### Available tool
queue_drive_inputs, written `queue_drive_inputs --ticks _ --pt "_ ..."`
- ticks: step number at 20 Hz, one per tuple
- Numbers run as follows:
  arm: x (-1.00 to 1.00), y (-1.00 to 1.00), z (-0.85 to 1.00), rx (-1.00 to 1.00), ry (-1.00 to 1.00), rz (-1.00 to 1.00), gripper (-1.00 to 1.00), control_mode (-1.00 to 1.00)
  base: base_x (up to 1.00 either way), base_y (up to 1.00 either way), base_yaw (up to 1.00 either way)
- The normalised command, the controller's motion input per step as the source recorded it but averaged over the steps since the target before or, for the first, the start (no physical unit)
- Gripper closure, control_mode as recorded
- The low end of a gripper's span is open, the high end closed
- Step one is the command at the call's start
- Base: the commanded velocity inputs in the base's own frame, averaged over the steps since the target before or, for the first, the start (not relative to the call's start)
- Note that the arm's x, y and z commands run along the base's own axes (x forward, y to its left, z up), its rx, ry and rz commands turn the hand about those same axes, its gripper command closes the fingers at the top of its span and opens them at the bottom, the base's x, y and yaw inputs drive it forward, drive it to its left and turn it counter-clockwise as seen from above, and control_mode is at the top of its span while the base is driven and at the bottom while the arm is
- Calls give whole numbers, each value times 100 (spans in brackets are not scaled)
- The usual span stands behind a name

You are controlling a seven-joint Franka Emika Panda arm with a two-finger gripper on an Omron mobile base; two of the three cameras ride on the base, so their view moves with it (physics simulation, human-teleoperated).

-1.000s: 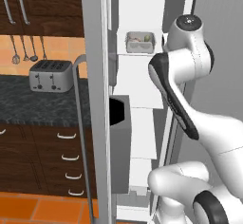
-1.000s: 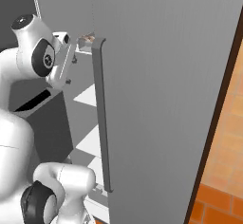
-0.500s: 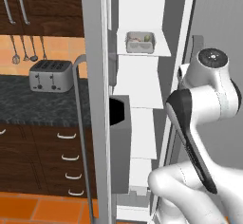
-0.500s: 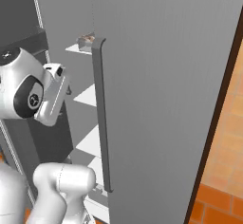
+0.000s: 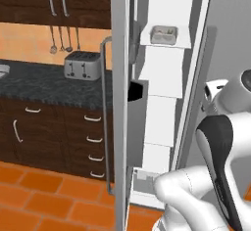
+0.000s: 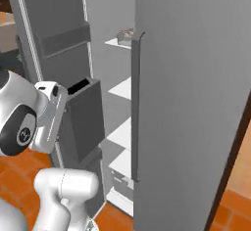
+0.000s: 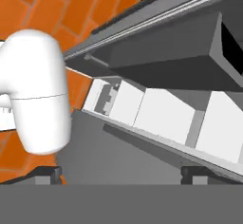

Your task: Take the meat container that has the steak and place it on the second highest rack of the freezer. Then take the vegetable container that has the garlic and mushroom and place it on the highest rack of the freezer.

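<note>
The freezer (image 5: pixel 162 103) stands open, its white shelves showing one above another. On an upper shelf (image 5: pixel 164 43) sits a small pale container (image 5: pixel 164 34), also seen from the right as the container (image 6: pixel 126 35) with a brownish lump in it, seemingly the steak. My gripper (image 7: pixel 121 174) is open with nothing between its widely spaced fingertips, and it looks slantwise at the lower shelves and the floor. The arm (image 6: pixel 29 122) hangs low in front of the freezer, well below and apart from the container. The vegetable container with the garlic and mushroom is out of view.
The open freezer door (image 5: pixel 120 107) with its bar handle (image 5: pixel 105 117) stands to the left, with a dark door bin (image 6: pixel 86 122) on it. The other grey door (image 6: pixel 191 103) fills the right. A toaster (image 5: pixel 81 64) sits on the dark counter (image 5: pixel 34 85). The floor is orange tile (image 5: pixel 34 196).
The arm has drawn back from the upper shelf and sunk low, leaving the container on the shelf. The whole scene has shifted, so the base has moved.
</note>
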Motion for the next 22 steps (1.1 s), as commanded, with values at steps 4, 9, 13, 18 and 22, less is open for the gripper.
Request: queue_drive_inputs --ticks 4,9,13,18,22 --pt "0 0 0 0 0 0 -100 100 -100 0 66" --pt "0 0 0 0 0 0 -100 100 -98 6 70" --pt "0 0 0 0 0 0 -100 100 -57 7 74" --pt "0 0 0 0 0 0 -100 100 -26 -4 88" --pt "0 0 0 0 0 0 -100 100 -18 9 90"
